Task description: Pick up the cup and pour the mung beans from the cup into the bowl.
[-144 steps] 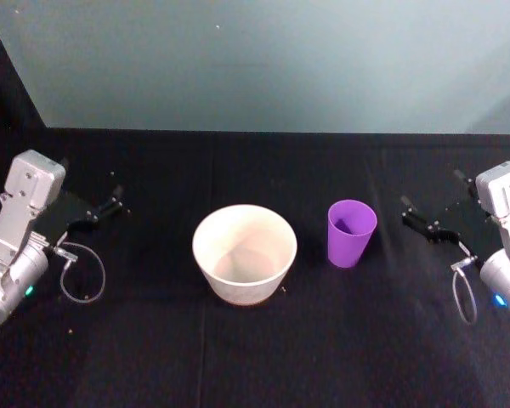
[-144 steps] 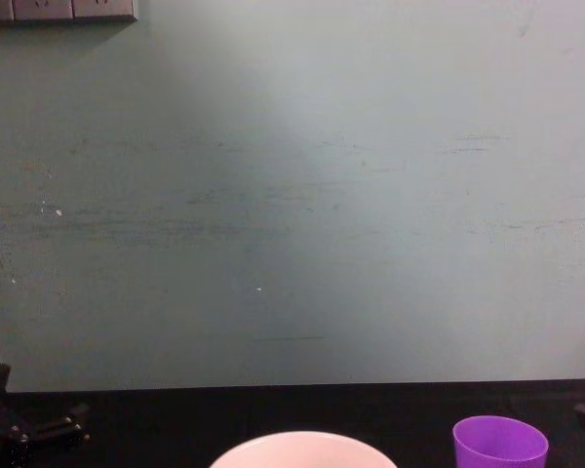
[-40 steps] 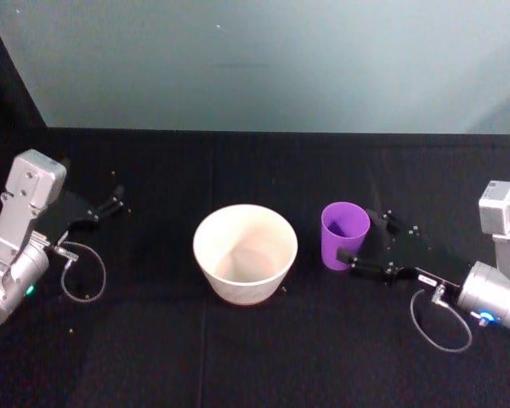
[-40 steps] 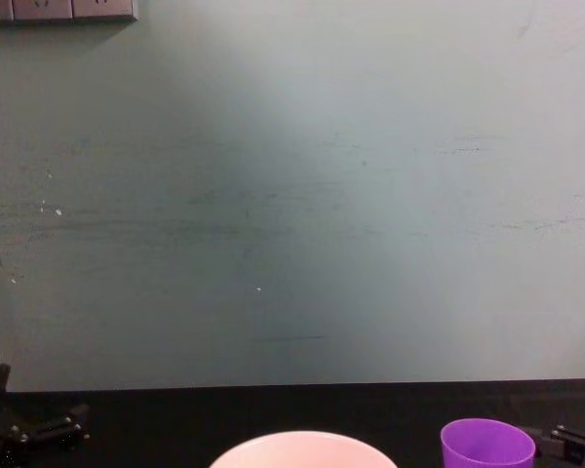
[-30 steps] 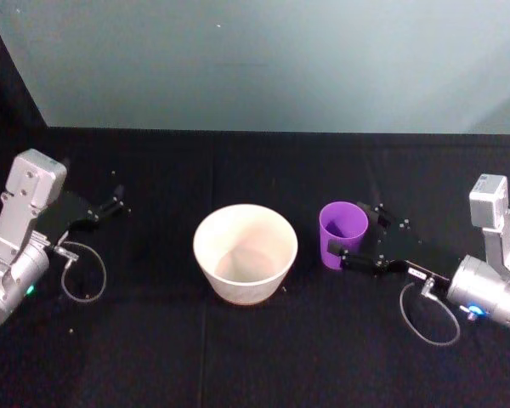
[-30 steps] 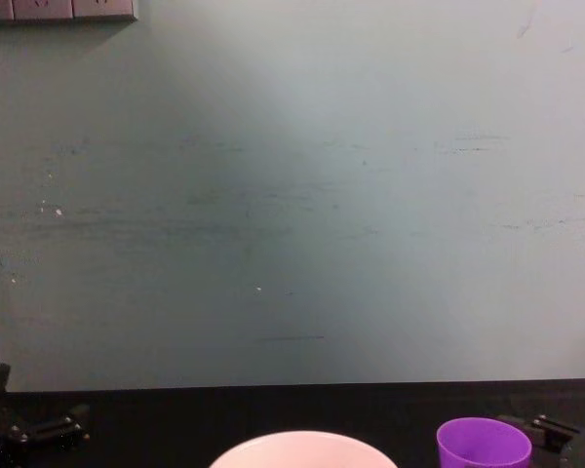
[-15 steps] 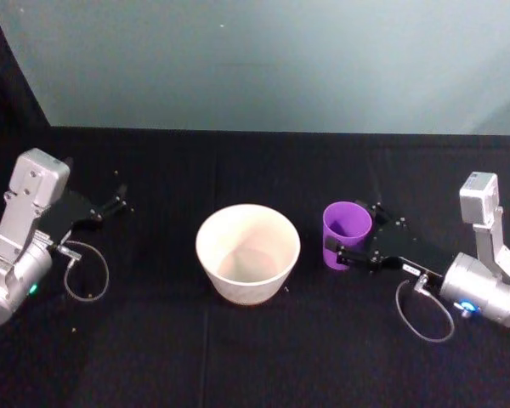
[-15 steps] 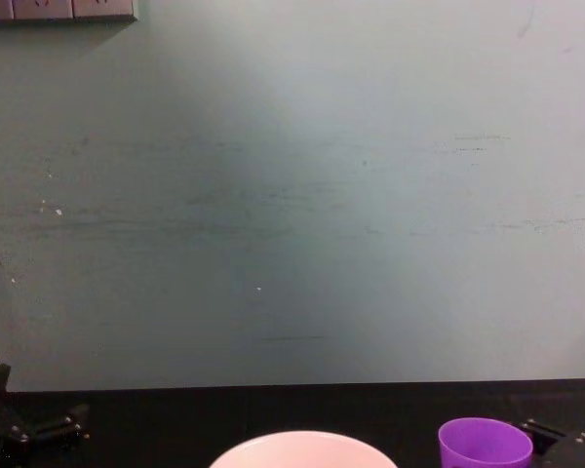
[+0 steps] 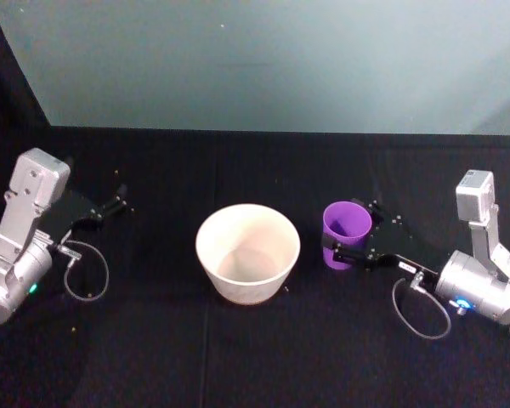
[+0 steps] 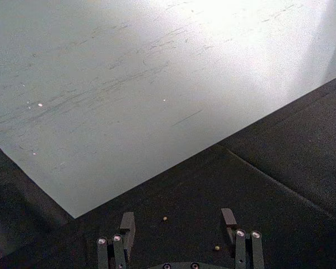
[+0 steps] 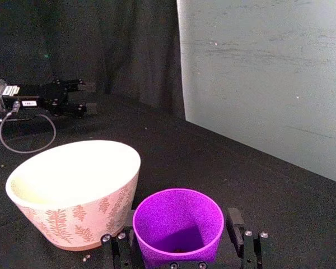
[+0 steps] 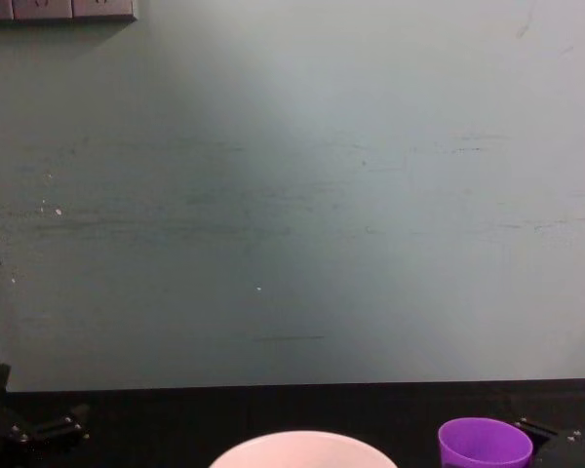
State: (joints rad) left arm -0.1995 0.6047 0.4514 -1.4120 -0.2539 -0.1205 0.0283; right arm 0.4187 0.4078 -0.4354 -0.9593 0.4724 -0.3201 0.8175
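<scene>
Cup (image 9: 347,229) stands upright within the right gripper (image 9: 350,228), loose, not clamped; bowl (image 9: 206,246) just left of cup; left gripper (image 9: 115,204) parked agape, far left of cup.

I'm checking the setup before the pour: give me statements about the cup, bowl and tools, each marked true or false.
1. The cup stands upright on the table. True.
2. The cup stands left of the bowl. False: it stands on the bowl's right.
3. The right tool is at the cup. True.
4. The bowl lies on its side. False: it stands upright, mouth up.
5. The left tool holds the bowl. False: it sits open, far left, apart from it.
</scene>
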